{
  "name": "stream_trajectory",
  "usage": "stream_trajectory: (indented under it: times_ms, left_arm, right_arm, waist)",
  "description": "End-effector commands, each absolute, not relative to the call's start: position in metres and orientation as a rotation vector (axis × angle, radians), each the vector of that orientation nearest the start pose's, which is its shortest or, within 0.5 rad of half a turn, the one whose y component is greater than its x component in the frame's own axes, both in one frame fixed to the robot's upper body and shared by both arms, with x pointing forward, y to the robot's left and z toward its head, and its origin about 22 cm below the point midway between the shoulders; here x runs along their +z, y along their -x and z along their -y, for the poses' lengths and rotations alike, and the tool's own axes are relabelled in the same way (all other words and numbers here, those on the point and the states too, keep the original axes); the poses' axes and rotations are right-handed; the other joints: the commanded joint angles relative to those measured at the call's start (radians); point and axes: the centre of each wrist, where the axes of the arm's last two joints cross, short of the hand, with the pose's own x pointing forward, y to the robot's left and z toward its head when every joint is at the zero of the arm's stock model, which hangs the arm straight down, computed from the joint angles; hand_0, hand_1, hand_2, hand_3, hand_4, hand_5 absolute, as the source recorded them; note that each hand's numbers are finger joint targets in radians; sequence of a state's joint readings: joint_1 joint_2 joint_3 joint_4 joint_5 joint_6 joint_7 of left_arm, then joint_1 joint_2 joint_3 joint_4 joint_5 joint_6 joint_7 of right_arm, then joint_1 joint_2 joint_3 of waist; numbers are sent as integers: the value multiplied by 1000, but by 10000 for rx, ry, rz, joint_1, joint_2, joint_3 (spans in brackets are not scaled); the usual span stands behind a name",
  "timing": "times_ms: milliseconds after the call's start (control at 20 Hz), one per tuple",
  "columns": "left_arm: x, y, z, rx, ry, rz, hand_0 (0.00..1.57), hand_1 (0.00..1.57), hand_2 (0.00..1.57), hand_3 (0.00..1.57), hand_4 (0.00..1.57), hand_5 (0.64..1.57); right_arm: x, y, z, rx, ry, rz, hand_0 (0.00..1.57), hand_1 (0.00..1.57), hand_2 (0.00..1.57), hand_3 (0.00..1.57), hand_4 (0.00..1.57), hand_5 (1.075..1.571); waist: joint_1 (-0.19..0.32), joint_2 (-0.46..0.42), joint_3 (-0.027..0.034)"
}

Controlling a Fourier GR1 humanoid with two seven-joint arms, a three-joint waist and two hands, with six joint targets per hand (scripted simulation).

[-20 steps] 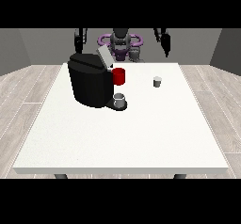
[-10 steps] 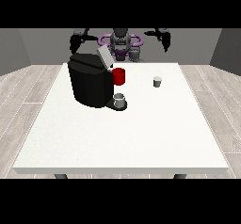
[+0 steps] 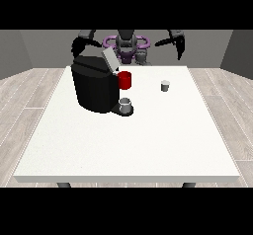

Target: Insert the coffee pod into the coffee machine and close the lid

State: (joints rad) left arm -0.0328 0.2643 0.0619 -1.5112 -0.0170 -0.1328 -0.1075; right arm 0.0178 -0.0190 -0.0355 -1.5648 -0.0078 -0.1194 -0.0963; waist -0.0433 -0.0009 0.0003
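The black coffee machine (image 3: 96, 87) stands on the left half of the white table (image 3: 148, 145), with its grey lid (image 3: 109, 59) tilted up and open. A red part (image 3: 125, 80) sticks out at its front right, and a small grey cup (image 3: 126, 105) sits on its base below. The coffee pod (image 3: 165, 85), small and pale, stands alone on the table to the machine's right. The hand at the view's right (image 3: 180, 48) hangs in the air beyond the far edge, fingers straight and pointing down, holding nothing. The hand at the view's left (image 3: 76, 46) is raised behind the machine.
The robot's torso (image 3: 126, 45) is behind the table's far edge, centred. Bare white tabletop stretches in front of the machine and pod. Wooden floor surrounds the table.
Both arms have spread outward and shifted a little at the far edge. The machine, cup and pod have not moved.
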Motion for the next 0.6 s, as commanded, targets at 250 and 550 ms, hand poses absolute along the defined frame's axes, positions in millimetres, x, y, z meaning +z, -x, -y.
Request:
stream_trajectory:
  times_ms: [250, 550]
  left_arm:
    - [19, -294, -331, -3361, -2175, 15334, 0, 0, 0, 0, 0, 1571]
    - [15, -314, -340, -3577, -2574, 14441, 0, 0, 0, 0, 0, 1571]
  right_arm:
    - [9, -256, 239, -721, 876, 17121, 0, 0, 0, 0, 233, 1571]
    - [11, -269, 225, -808, 756, 16941, 0, 0, 0, 0, 332, 1571]
  waist:
    - [-659, 1097, -4]
    - [-596, 1311, -4]
